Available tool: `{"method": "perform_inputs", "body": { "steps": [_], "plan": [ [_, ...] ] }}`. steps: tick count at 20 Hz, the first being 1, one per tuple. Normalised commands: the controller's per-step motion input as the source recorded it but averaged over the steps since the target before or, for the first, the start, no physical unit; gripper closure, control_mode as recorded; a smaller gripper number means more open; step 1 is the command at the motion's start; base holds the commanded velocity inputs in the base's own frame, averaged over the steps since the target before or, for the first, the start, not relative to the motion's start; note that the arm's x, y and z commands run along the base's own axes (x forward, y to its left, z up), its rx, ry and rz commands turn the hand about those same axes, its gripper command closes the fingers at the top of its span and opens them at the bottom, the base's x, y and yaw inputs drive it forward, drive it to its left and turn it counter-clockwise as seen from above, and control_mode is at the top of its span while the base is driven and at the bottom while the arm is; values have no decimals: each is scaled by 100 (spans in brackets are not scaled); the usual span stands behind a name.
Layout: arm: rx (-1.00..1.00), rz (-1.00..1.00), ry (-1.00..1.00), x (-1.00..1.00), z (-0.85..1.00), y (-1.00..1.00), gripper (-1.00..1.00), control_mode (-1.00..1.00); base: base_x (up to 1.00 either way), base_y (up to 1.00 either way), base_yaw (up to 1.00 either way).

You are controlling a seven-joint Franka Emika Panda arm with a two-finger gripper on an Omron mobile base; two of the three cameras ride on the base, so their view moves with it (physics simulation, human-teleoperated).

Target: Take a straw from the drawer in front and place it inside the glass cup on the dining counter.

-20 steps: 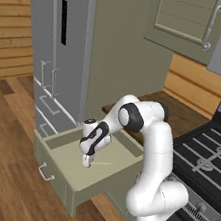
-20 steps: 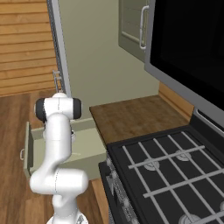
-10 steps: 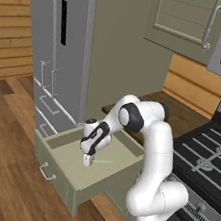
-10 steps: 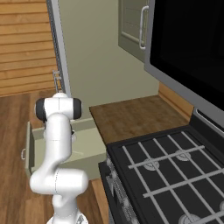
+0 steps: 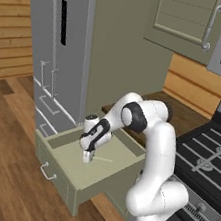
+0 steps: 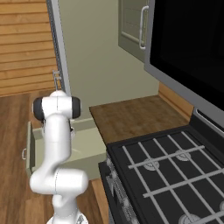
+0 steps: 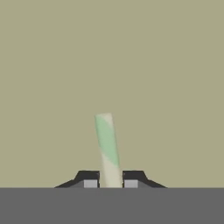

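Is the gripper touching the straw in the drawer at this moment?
Touching. In the hand view, the gripper has both fingertips pressed against the straw, no gap either side.

The open sage-green box drawer looks matt and smooth, like painted wood; the thin pale green-striped straw looks papery; the brushed grey fridge looks metal.

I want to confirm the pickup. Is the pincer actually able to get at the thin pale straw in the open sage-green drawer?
Likely yes: the pincer is already shut on the thin pale straw, with the open sage-green drawer unobstructed.
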Motion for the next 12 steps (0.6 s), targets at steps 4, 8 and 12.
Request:
{"method": "perform_inputs", "body": {
  "steps": [4, 8, 12],
  "plan": [
    [12, 0, -7, -4, 100, 4, 100, -100, 0, 0, 0],
    [13, 0, -6, -36, 100, 0, 100, -100, 0, 0, 0],
    [13, -1, -2, -42, 100, 1, 100, -100, 0, 0, 0]
  ]
}}
